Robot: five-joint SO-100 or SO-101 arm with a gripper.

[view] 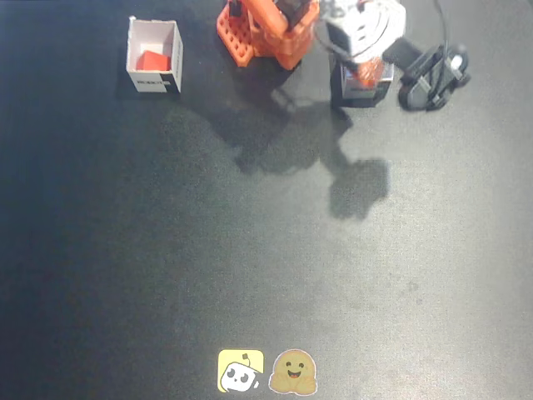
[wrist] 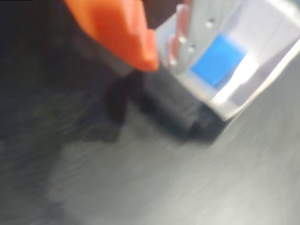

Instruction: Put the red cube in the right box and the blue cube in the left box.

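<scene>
The red cube [view: 152, 60] lies inside the white open-top box [view: 155, 57] at the upper left of the fixed view. A second white box [view: 363, 87] stands at the upper right of that view, mostly covered by the arm. In the wrist view the blue cube [wrist: 218, 59] rests on that box's [wrist: 262, 70] floor, free of the fingers. My gripper [view: 363, 70] [wrist: 164, 60] hangs over this box's near wall. Its orange finger [wrist: 123, 33] and grey finger [wrist: 197, 33] stand slightly apart with nothing between them.
The arm's orange base [view: 266, 29] sits at the top centre between the two boxes. The arm's black wrist camera hangs right of the covered box. Two stickers [view: 266, 372] mark the dark mat's near edge.
</scene>
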